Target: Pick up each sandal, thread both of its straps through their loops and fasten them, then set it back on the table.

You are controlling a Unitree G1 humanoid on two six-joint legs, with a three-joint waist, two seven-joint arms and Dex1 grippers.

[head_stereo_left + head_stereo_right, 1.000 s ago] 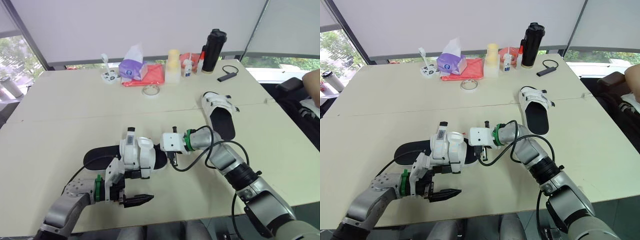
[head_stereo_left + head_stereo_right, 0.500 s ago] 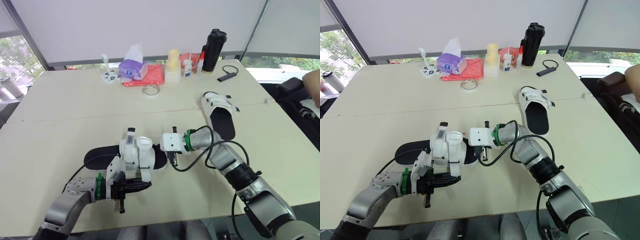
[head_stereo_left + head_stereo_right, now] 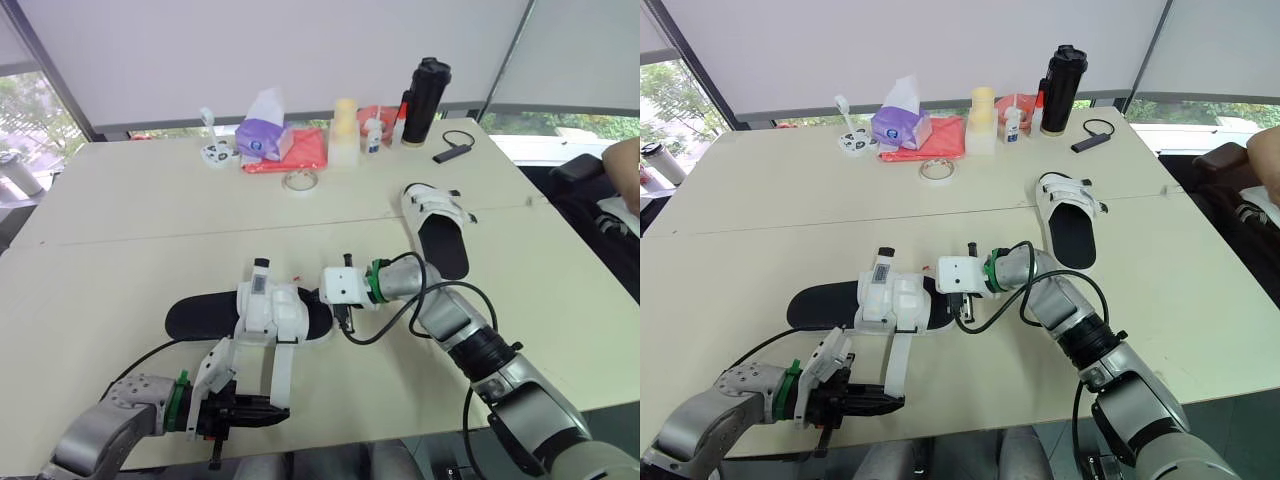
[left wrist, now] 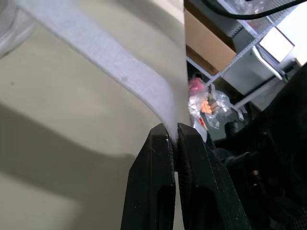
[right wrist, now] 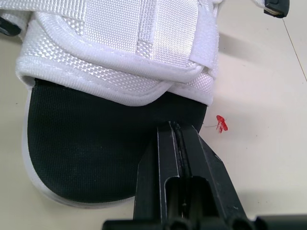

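A: What does everything rest on?

B: A pale beige tabletop (image 3: 110, 230) made of two slabs meeting at a seam, with white blinds (image 3: 300, 50) drawn over the windows behind it. Along the far edge sit a purple tissue pack (image 3: 264, 138), a red cloth (image 3: 305, 152), a tape roll (image 3: 300, 181), a pale yellow cup (image 3: 345, 125) and a black bottle (image 3: 424, 95).

A: And the sandals?

B: One sandal (image 3: 195, 315) lies flat close to the robot, black footbed up. The second sandal (image 3: 438, 228) lies well apart from it, off to the right by the seam.

A: What are the arms doing?

B: The left pincer (image 4: 173, 132) is clamped on the end of a white strap (image 3: 283, 368) that runs from the near sandal toward the tabletop's near edge. The right pincer (image 5: 178, 125) has its fingers together, tips at the rim of the black footbed; whether they nip the sole itself is hard to tell.

A: Any writing?

B: A white label (image 3: 881, 272) on the near sandal's upper carries dark print, too small to read. A red thread scrap (image 5: 221, 123) lies just beside the sole
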